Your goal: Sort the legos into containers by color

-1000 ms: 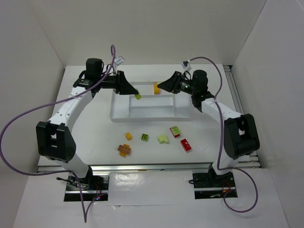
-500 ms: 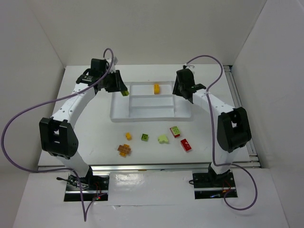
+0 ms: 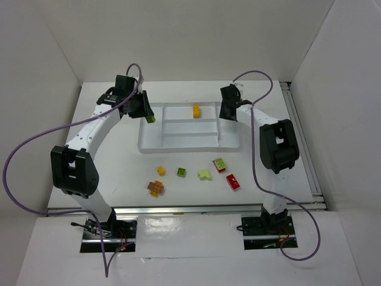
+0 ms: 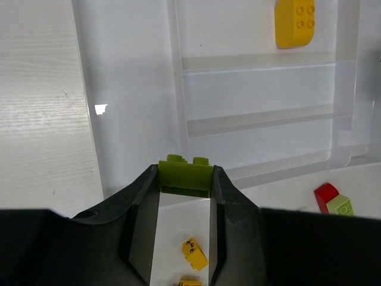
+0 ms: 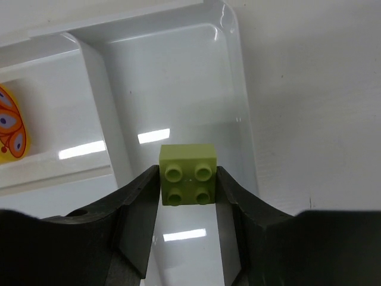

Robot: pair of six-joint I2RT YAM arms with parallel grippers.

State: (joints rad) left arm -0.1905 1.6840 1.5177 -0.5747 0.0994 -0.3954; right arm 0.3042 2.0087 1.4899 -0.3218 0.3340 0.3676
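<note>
Lego brick [image 5: 187,174] pale green, square, four studs; olive brick [image 4: 185,177] darker.

You have one yellow brick [image 3: 196,111] lying in the far middle compartment of the white tray [image 3: 190,142]. An olive brick [image 4: 186,177] is pinched in the left gripper [image 4: 186,185] over the tray's left end. A pale green brick [image 5: 188,174], studs toward the wrist camera, is pinched in the right gripper [image 5: 188,182] over the right compartment. Six more legos [image 3: 181,173] lie loose in front of the tray: yellow, orange, green, pale green and red.

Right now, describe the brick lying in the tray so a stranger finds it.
Find the white tray on the table. Its middle column's farthest compartment holds a yellow brick. It alone lies in the tray; the other bricks lie outside or are gripped.
</note>
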